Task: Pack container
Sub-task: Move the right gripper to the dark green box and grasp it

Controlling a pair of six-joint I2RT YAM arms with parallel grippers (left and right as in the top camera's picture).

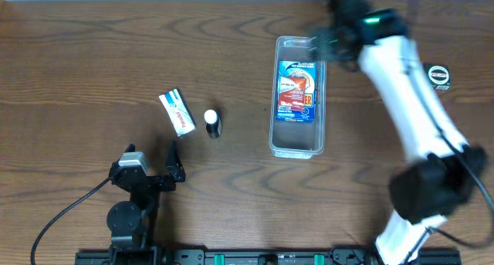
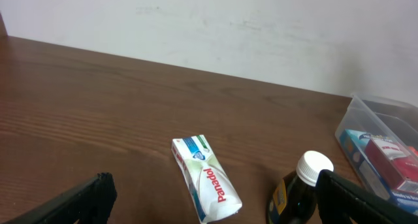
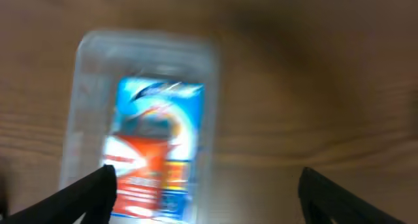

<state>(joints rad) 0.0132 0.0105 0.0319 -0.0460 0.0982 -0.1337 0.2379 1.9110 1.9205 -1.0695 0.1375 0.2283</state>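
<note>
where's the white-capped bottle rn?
Overhead view: the bottle sits on the table left of centre, just right of the Panadol packet and well left of the container, ahead of the open left gripper.

Count on desk (image 1: 77, 64), overhead view: one clear container (image 1: 297, 141), right of centre; one blue packet and one red packet (image 1: 296, 91) inside it; one white Panadol box (image 1: 177, 112), left of centre; one dark bottle (image 1: 212, 124), white cap; one round black-and-white item (image 1: 438, 76), far right. Two pincers: left pincer (image 1: 152, 158), lower left; right pincer (image 3: 208, 185), lower edge of wrist frame.
</note>
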